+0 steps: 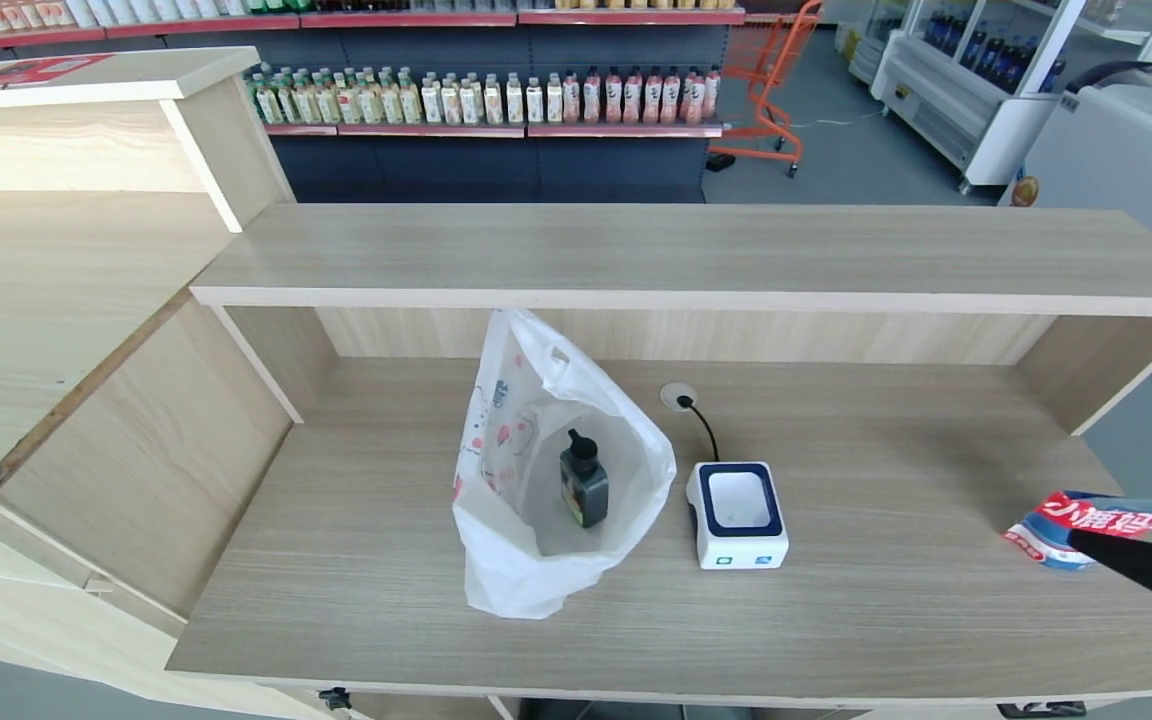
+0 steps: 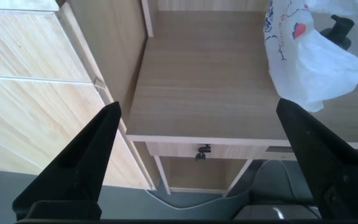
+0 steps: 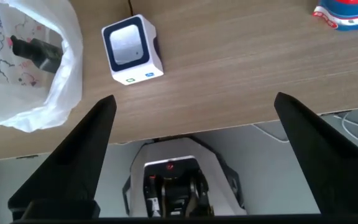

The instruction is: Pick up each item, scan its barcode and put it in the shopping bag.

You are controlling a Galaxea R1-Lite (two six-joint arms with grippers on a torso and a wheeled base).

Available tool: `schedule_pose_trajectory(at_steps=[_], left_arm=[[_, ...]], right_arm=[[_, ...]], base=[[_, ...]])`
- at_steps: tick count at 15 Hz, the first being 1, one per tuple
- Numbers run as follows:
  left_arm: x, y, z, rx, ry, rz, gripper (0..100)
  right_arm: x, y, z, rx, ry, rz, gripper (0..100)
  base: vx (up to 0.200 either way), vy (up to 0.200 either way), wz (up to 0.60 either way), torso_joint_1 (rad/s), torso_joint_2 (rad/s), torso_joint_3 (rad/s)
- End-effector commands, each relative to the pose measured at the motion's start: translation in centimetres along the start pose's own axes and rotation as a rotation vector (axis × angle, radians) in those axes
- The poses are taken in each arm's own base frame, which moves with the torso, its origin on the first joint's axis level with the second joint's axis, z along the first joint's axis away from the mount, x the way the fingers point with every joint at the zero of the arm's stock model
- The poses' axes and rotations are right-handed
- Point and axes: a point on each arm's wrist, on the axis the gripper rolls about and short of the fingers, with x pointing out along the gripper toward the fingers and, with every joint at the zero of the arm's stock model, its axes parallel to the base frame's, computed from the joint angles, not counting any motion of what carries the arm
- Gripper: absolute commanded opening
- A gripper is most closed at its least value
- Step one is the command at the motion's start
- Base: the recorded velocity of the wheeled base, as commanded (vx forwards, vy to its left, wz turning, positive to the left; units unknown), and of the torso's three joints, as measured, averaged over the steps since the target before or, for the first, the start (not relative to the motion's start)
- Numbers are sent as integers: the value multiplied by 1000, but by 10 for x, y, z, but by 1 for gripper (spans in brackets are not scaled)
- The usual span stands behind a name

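While the right gripper hung off the near edge of the wooden counter, its two black fingers stood spread wide with nothing between them: open and empty. The snack packet, red, white and blue, lay flat on the counter top at the far right. In the head view one black finger of that gripper crossed in front of the packet's near end; whether the two touched, I couldn't tell. From the right wrist view the packet sat farther in on the counter than the fingertips and off to one side, not between them.

Over on the other side the left gripper was just as wide open and held nothing. It hung off the counter's near edge toward the left end, with the shopping bag farther in and to its right.

Now the count. One snack packet out on the counter. One dark bottle with a black cap, sitting inside the bag. One white plastic shopping bag, its mouth gaping. One barcode scanner — white body, dark blue frame around its window — just to the right of the bag. One black cable ran from the scanner to a round port at the back of the counter.
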Motion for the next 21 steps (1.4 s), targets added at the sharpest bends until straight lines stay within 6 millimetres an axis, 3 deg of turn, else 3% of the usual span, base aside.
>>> schedule_pose_trajectory(at_steps=[1,14,21], left_arm=[[0,0,0,-4,0,1,100],[0,0,0,-22,0,-2,100],[0,0,0,-39,0,-2,100]], right_arm=[[1,0,1,1,1,-1,100],[0,-1,0,29,13,-9,100],[-1,0,1,29,13,-10,100]], base=[[0,-200,0,-2,2,2],[0,-200,0,2,2,2],[-171,0,0,5,4,6]])
